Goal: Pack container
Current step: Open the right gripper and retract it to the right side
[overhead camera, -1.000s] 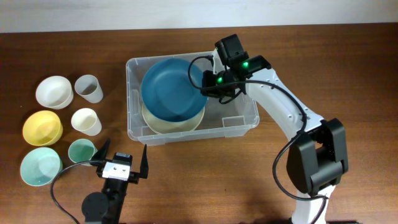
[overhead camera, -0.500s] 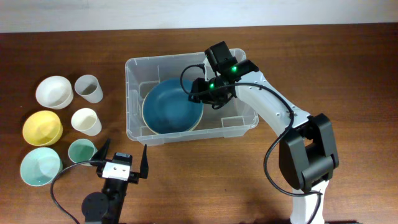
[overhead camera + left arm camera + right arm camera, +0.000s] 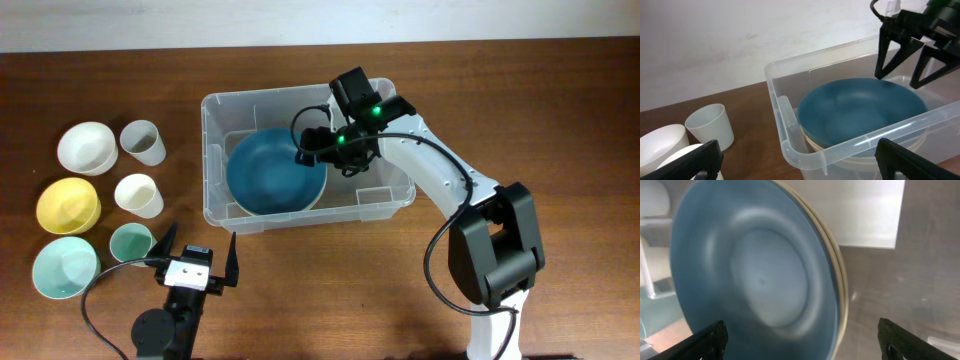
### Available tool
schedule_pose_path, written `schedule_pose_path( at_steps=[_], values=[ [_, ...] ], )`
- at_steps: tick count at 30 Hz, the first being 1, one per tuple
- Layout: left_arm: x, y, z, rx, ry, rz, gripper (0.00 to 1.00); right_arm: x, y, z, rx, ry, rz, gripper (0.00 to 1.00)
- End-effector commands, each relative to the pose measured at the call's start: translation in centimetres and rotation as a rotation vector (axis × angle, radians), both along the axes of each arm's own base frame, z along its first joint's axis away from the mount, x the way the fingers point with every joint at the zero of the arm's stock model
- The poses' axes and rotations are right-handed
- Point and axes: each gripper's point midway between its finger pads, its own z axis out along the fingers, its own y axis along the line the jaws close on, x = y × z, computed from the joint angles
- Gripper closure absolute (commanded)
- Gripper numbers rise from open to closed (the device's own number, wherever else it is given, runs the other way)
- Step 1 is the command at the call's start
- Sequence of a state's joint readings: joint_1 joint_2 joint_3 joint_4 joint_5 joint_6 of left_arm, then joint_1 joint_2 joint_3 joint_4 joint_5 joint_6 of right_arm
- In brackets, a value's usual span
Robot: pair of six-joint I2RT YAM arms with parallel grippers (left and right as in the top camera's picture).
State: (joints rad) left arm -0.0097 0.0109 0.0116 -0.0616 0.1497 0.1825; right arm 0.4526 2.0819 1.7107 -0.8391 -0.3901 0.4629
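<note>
Round blue bowl (image 3: 860, 107) in the large clear plastic container (image 3: 790, 120).
It rests on a cream dish (image 3: 812, 145); the black right gripper (image 3: 897, 80) hangs over its far rim, jaws apart; a white plastic cup (image 3: 710, 127) stands outside.

Robotics lab bench, bare wooden table (image 3: 560, 100), plain pale wall (image 3: 715, 35) behind, white cabled robot arm (image 3: 445, 175), bowls (image 3: 68, 205) and cups (image 3: 138, 193) lined up in neat rows.
</note>
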Motion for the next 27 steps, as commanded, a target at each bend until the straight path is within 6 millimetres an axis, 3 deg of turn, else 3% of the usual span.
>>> schedule_pose_path(
  at_steps=[1, 2, 5, 6, 9, 10, 14, 17, 21, 22, 24, 27],
  values=[
    [0.0, 0.1, -0.2, -0.009, 0.005, 0.006, 0.0, 1.6, -1.5, 3.8, -0.099, -0.127, -0.004, 0.08],
    [0.0, 0.2, -0.2, -0.009, 0.005, 0.007, 0.0, 1.9, -2.2, 5.0, -0.14, -0.157, -0.009, 0.08],
    [0.0, 0.1, -0.2, -0.009, 0.005, 0.006, 0.0, 3.1, -6.9, 11.8, -0.34, -0.282, -0.117, 0.04],
    [0.0, 0.1, -0.2, -0.009, 0.005, 0.006, 0.0, 3.2, -7.9, 13.1, -0.37, -0.302, -0.14, 0.03],
    [0.0, 0.1, -0.2, -0.009, 0.005, 0.006, 0.0, 3.2, -13.0, 20.1, -0.462, -0.396, -0.262, 0.01],
    [0.0, 0.1, -0.2, -0.009, 0.005, 0.006, 0.0, 3.1, -13.9, 21.1, -0.472, -0.41, -0.287, 0.01],
    [0.0, 0.1, -0.2, -0.009, 0.005, 0.006, 0.0, 1.9, -21.7, 25.9, -0.514, -0.433, -0.471, 0.01],
    [0.0, 0.1, -0.2, -0.009, 0.005, 0.006, 0.0, 0.6, -27.8, 26.2, -0.507, -0.35, -0.658, 0.01],
    [0.0, 0.1, -0.2, -0.009, 0.005, 0.006, 0.0, 0.1, -33.9, 23.8, -0.488, -0.225, -0.76, 0.01],
    [0.0, 0.1, -0.2, -0.009, 0.005, 0.006, 0.0, -0.6, -36.4, 22.3, -0.513, -0.157, -0.807, 0.01],
    [0.0, 0.1, -0.2, -0.009, 0.005, 0.006, 0.0, -1.7, -39.0, 19.8, -0.538, -0.056, -0.852, 0.01],
    [0.0, 0.1, -0.2, -0.009, 0.005, 0.006, 0.0, -3.1, -41.7, 16.3, -0.56, 0.074, -0.894, 0.01]
  ],
)
